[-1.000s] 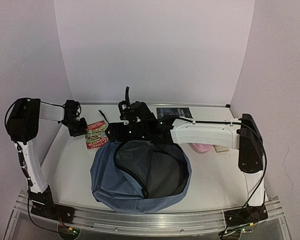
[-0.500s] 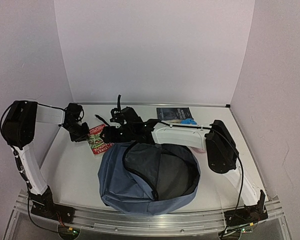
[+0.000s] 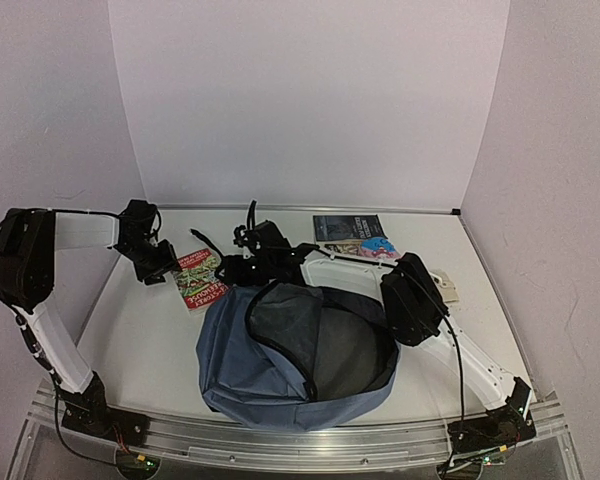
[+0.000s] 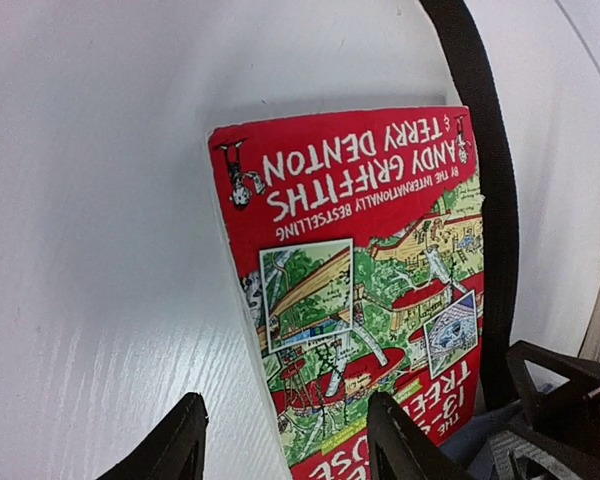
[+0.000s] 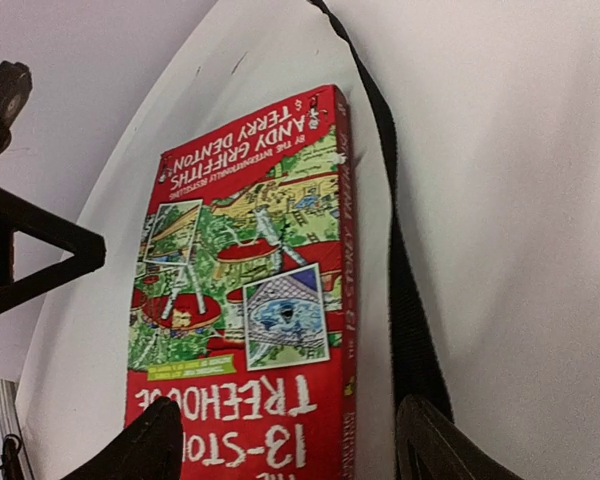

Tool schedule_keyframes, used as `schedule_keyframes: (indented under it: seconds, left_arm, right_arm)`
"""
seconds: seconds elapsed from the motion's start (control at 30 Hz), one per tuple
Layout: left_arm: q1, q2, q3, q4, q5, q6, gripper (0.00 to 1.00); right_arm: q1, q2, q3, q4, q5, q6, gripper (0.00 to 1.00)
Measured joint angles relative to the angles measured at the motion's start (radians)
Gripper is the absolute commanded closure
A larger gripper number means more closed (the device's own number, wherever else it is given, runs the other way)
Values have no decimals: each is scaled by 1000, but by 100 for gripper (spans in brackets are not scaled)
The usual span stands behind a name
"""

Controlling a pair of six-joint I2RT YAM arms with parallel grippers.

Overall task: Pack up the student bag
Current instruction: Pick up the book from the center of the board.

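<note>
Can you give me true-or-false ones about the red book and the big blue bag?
The red book lies on the table, outside the student bag. True.
The student bag is zipped shut. False: it gapes open.
The left end effector is open. True.
The black strap lies across the book's cover. False: it runs beside the book.
The right end effector squeezes a pencil. False: it is open over the red book.

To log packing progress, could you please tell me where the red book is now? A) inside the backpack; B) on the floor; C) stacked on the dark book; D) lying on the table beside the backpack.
D: the red book lies on the white table just beside the backpack, outside its open mouth.
</note>
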Motion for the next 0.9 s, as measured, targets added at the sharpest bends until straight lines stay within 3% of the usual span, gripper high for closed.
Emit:
schedule_keyframes:
  seconds: [0.3, 0.6, 0.9]
  left_arm:
    - [37, 45, -66, 72, 101, -60, 46]
    - [37, 106, -74, 161, 165, -91, 72]
    - [43, 129, -74, 220, 207, -95, 82]
  right_arm:
    - [-9, 28, 14, 10, -82, 1, 32]
    - [-9, 29, 9, 20, -99, 4, 32]
    - [-9, 53, 36, 31, -104, 64, 31]
